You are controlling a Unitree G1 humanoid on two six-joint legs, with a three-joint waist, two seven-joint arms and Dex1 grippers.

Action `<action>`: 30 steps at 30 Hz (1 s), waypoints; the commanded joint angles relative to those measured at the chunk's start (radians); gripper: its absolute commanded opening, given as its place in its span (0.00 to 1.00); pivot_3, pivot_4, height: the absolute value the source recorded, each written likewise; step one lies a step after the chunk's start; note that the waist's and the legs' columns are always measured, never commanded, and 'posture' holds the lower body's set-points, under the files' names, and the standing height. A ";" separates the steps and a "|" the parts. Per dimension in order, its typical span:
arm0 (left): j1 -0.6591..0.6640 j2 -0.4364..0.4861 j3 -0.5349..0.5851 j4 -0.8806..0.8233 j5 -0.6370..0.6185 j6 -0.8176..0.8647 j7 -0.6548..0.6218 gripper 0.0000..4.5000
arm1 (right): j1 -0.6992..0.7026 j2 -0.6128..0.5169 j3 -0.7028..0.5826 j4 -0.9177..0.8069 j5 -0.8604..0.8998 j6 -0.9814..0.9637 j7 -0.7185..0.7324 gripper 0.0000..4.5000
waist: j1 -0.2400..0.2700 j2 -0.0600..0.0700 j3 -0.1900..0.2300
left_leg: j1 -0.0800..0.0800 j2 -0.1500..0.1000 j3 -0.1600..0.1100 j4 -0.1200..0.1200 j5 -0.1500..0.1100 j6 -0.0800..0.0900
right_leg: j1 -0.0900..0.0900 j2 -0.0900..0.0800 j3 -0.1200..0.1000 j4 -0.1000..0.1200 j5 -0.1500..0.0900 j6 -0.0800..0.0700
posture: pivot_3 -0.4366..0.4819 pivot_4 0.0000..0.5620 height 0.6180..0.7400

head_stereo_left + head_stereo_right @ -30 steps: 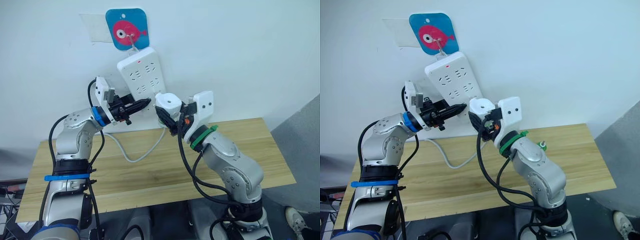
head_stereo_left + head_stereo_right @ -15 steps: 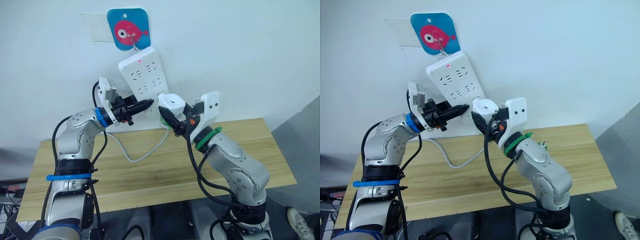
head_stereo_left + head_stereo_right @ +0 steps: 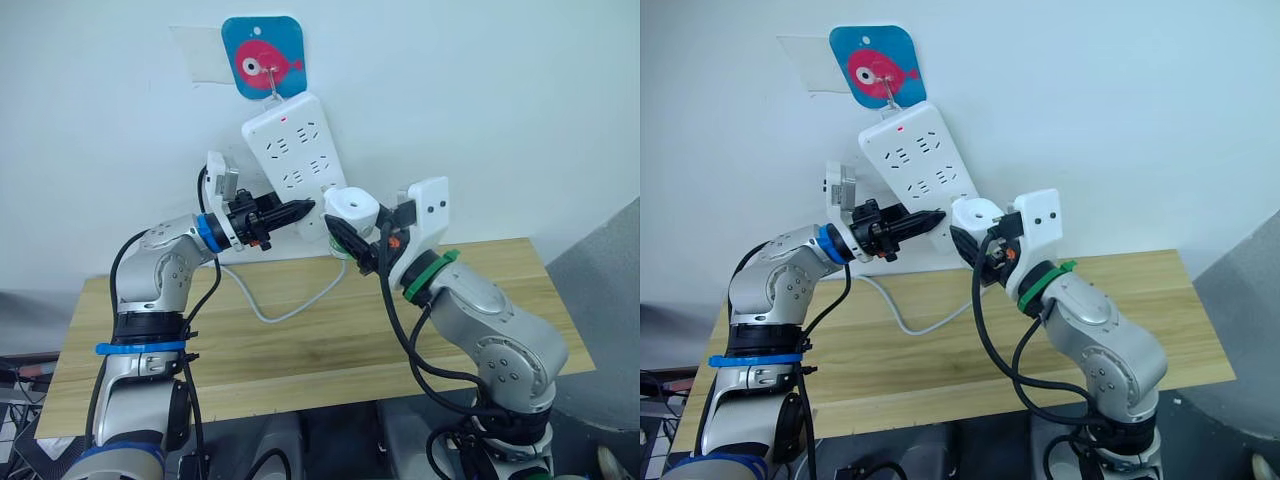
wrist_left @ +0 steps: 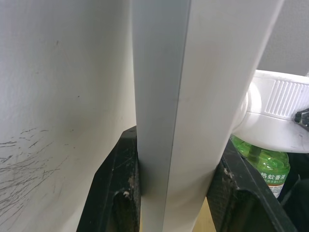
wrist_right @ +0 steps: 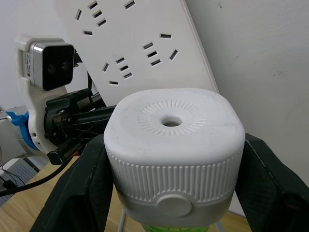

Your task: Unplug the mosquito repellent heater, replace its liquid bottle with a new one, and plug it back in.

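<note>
1. While the wooden worktop [image 3: 300,340] below carries nothing of the task, the work is seen to be done up against the white wall [image 3: 480,110], where a long white power strip [image 3: 298,160] hangs tilted from a hook on a blue fish plaque [image 3: 263,57], its cable [image 3: 285,305] looping down to the worktop.
2. The lower edge of the power strip is clamped by the left gripper [image 3: 300,210]: in the left wrist view its two black fingers [image 4: 116,188] are closed against either face of the strip, so the strip is steadied.
3. The mosquito repellent heater [image 5: 174,154] is held by the right gripper [image 3: 345,232], whose fingers are closed on its ribbed sides; it is carried in the air just beside the lower end of the strip, close to the left gripper's tips.
4. A green liquid bottle [image 4: 263,162] is seen fitted beneath the heater, so the bottle exchange is judged to be done and the plugging-in step to be in hand.
5. Whether the heater's prongs have reached a socket cannot be told. The next move is judged to call for the prongs to be lined up with a free socket [image 5: 157,57] and pressed in squarely while the strip is braced.
</note>
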 commanded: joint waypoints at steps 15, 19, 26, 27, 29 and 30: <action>-0.011 -0.022 -0.031 -0.030 -0.049 0.036 -0.033 0.29 | -0.067 0.115 -0.058 0.062 0.020 -0.041 -0.040 0.68 | -0.001 0.000 0.000 | 0.000 0.001 0.000 0.000 0.001 -0.001 | 0.000 0.000 0.000 0.000 0.001 -0.001 | 0.37 0.42 1.00; -0.010 -0.023 -0.031 -0.031 -0.048 0.034 -0.032 0.29 | -0.059 0.097 -0.043 0.065 0.012 -0.078 -0.025 0.68 | 0.000 0.000 0.000 | 0.000 0.001 0.000 0.000 0.001 -0.001 | -0.001 0.001 0.000 0.000 0.001 -0.001 | 0.37 0.42 1.00; -0.007 -0.022 -0.029 -0.031 -0.043 0.027 -0.031 0.29 | 0.002 0.060 0.001 0.044 0.012 -0.109 -0.011 0.68 | 0.000 0.000 0.000 | 0.000 0.001 0.001 0.000 0.001 -0.001 | 0.000 0.001 0.000 0.000 0.001 -0.001 | 0.38 0.42 1.00; -0.007 -0.022 -0.029 -0.030 -0.043 0.027 -0.032 0.29 | 0.009 0.051 0.007 0.040 0.012 -0.111 -0.009 0.68 | 0.000 0.000 0.000 | 0.000 0.001 0.001 0.000 0.001 -0.001 | 0.000 0.001 0.000 0.000 0.001 -0.001 | 0.38 0.42 1.00; -0.008 -0.022 -0.030 -0.028 -0.041 0.024 -0.033 0.29 | 0.022 0.040 0.012 0.031 0.016 -0.115 -0.012 0.68 | 0.000 0.000 0.000 | 0.000 0.000 0.001 -0.001 0.001 -0.001 | 0.000 0.001 0.000 -0.001 0.000 -0.001 | 0.38 0.42 1.00; -0.009 -0.022 -0.030 -0.026 -0.040 0.022 -0.033 0.29 | 0.029 0.032 0.016 0.024 0.017 -0.116 -0.013 0.68 | 0.000 0.000 0.000 | 0.000 0.000 0.001 -0.001 0.001 -0.001 | 0.000 0.000 0.000 -0.001 0.000 -0.001 | 0.38 0.42 1.00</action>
